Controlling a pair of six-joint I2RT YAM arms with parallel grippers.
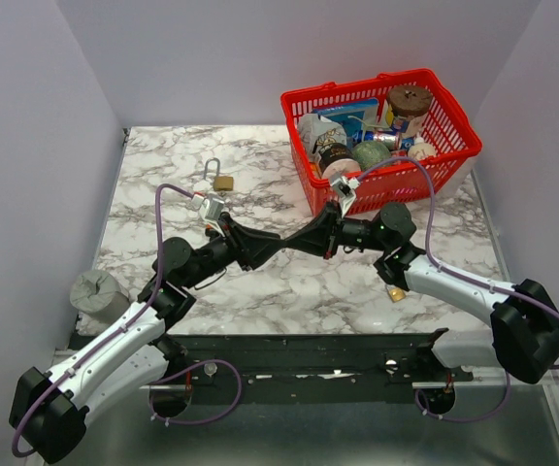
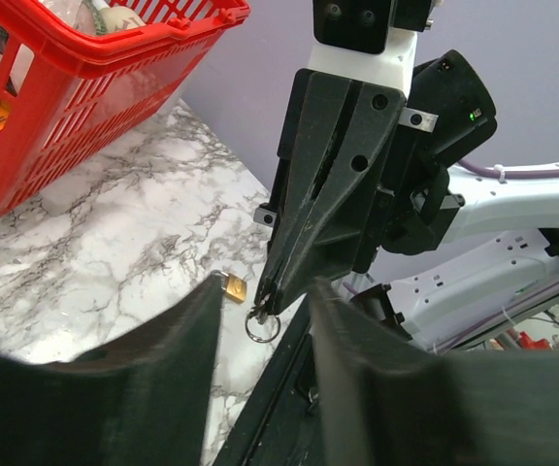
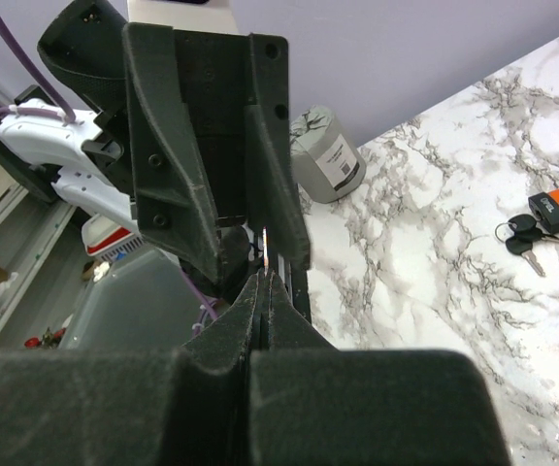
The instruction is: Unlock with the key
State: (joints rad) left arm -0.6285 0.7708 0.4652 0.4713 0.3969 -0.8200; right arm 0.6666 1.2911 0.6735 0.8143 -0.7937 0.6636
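**Key handover in mid-air, lock not yet touched.**
My right gripper [image 3: 265,289] was pinched together on the key ring [image 2: 262,326], which dangled below its tip. My left gripper [image 2: 260,303] stood apart, straddling that tip and gripping nothing. The padlock [image 1: 223,182] sat on the table [image 1: 260,301] beyond the left arm. Next, I judged, the left had to squeeze squarely before the right let go.
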